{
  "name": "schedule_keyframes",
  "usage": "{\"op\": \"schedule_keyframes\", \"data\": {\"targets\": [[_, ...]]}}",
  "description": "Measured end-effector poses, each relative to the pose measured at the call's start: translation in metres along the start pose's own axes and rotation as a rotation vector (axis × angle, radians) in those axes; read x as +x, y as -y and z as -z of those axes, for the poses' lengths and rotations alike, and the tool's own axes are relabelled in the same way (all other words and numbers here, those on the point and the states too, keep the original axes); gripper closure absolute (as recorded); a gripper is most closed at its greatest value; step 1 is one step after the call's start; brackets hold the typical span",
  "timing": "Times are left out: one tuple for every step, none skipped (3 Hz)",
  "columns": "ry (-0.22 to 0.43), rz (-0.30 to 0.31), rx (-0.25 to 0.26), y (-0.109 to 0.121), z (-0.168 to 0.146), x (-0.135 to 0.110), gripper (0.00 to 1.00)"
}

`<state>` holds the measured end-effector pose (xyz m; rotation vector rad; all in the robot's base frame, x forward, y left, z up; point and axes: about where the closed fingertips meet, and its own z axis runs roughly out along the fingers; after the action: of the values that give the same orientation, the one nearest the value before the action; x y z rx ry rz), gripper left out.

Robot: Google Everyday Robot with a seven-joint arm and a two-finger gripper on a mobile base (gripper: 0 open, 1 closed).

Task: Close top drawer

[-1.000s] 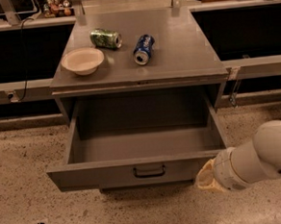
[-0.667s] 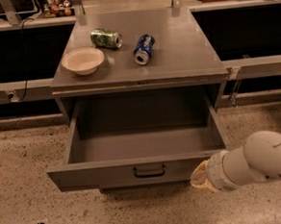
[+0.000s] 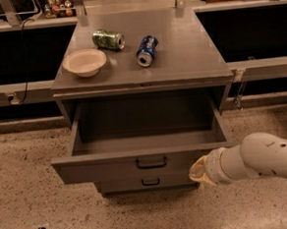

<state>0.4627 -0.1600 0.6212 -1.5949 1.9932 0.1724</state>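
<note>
Seen at lower right: gripper (image 3: pixel 199 171), closed, by the right end of the front panel of the top drawer (image 3: pixel 108 167), pulled out at centre frame beneath bowl (image 3: pixel 84 62), green can (image 3: pixel 108 39) and blue can (image 3: pixel 147 50).

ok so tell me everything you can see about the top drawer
The top drawer is a wide grey box, metal by its look, pulled far out of the cabinet and level. Its deep inside holds nothing visible. A small dark loop handle sits at the centre of the front panel. The pincer is low at the panel's right end; whether it touches cannot be told.
</note>
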Motion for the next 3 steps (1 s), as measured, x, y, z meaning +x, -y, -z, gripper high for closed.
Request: {"op": "schedule_keyframes", "data": {"targets": [[0.034,0.058,0.095,0.057,0.006,-0.026,1.0],[0.038,0.071,0.085,0.061,0.0,-0.027,1.0],[0.054,0.112,0.067,0.084,-0.026,-0.03,1.0]]}}
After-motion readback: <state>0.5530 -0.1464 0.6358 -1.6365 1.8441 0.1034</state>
